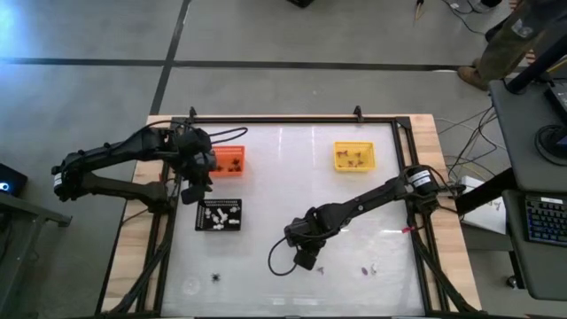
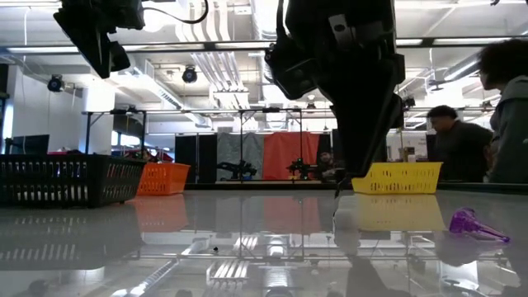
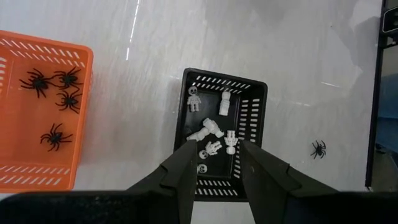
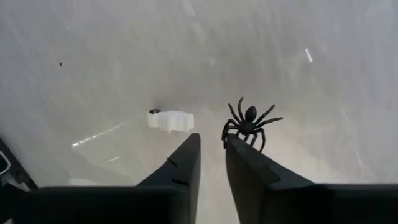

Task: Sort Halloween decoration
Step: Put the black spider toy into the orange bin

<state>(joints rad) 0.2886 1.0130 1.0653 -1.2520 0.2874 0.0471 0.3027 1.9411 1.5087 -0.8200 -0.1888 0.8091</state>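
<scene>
My right gripper (image 4: 211, 146) hovers low over the near middle of the table (image 1: 306, 257), pointing down, its fingers a narrow gap apart with nothing between them. A black spider (image 4: 249, 121) lies on the table just past one fingertip, and a white trinket (image 4: 171, 119) lies beside the other. My left gripper (image 3: 217, 155) hangs open above the black tray (image 3: 249, 112), which holds several white figures (image 3: 211, 130). The orange tray (image 3: 81, 62) holds several black spiders (image 3: 56, 87). Another spider (image 3: 318, 149) lies loose on the table. My right gripper has one fingertip (image 4: 233, 144) right at the legs (image 4: 229, 132) of the black spider, which lies flat on the table. I cannot tell whether the fingertip touches it.
The yellow tray (image 1: 353, 156) with brownish trinkets stands at the far right. Purple pieces (image 1: 363, 270) and a white one (image 1: 376, 266) lie near the front edge, right of my right gripper. A black frame (image 1: 292, 120) rims the table. People (image 2: 450, 140) stand beyond it.
</scene>
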